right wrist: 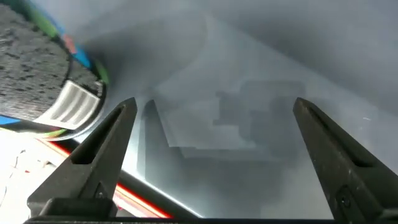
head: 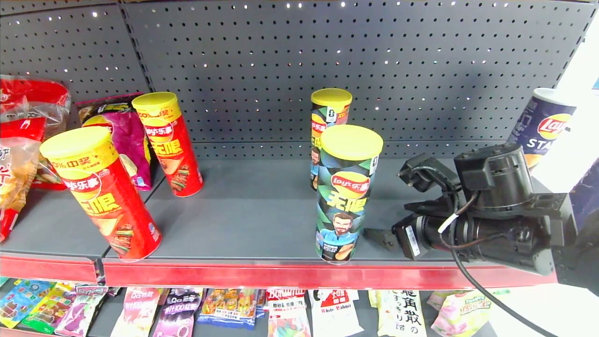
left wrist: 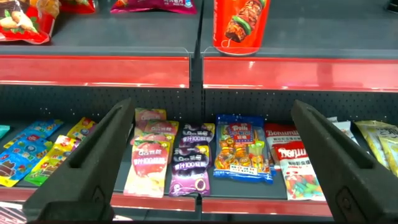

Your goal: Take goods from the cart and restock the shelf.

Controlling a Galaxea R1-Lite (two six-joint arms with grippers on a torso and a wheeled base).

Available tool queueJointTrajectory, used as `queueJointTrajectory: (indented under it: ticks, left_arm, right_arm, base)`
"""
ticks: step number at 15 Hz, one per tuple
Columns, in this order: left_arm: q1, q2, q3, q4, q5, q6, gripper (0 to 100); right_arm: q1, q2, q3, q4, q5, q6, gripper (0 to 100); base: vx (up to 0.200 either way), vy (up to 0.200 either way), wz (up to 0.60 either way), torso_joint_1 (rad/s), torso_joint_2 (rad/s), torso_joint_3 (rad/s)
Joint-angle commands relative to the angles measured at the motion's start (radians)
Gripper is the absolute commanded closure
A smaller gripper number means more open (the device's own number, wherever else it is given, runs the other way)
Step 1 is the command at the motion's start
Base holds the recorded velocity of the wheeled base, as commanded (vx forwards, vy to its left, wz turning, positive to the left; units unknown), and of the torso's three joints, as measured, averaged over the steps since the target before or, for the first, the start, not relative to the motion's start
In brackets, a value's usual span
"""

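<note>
Upper shelf (head: 252, 210), grey deck with a red front lip, backed by a pegboard (head: 374, 56).

Left end effector (left wrist: 211, 162): fingers spread wide and holding nothing, facing the lower shelf (left wrist: 249, 208), where flat packets (left wrist: 186, 165) lie in rows.

Far left of the upper shelf: snack bags (head: 18, 140) stacked against the back. Just beside them the front red can (head: 100, 192) stands upright at the lip. Behind it a purple bag (head: 124, 135) rests upright, with the rear red can (head: 168, 142) touching its side, also upright.

Centre: the rear green can (head: 330, 112) stands upright near the pegboard. The front green can (head: 346, 196) stands directly before it at the lip, partly covering it.

Right end effector (head: 398, 206): slanting down over the deck, open and empty, its fingertips just beside the front green can but apart from it. In the blurred right wrist view a round can base (right wrist: 43, 74), probably the front green can, sits outside one finger (right wrist: 93, 168).

Far right: a blue can (head: 543, 126) stands at the shelf's end.
</note>
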Motion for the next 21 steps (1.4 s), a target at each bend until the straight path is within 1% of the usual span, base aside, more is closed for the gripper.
queueJointTrajectory:
  ticks: [1, 21]
  left_arm:
    - [0.001, -0.002, 0.000, 0.000, 0.000, 0.000, 0]
    - [0.001, -0.002, 0.000, 0.000, 0.000, 0.000, 0]
  right_arm:
    - [0.012, 0.009, -0.007, 0.000, 0.000, 0.000, 0]
    - [0.056, 0.037, -0.036, 0.000, -0.019, -0.003, 0]
  base:
    - [0.000, 0.000, 0.00, 0.000, 0.00, 0.000]
    - [0.000, 0.000, 0.00, 0.000, 0.00, 0.000]
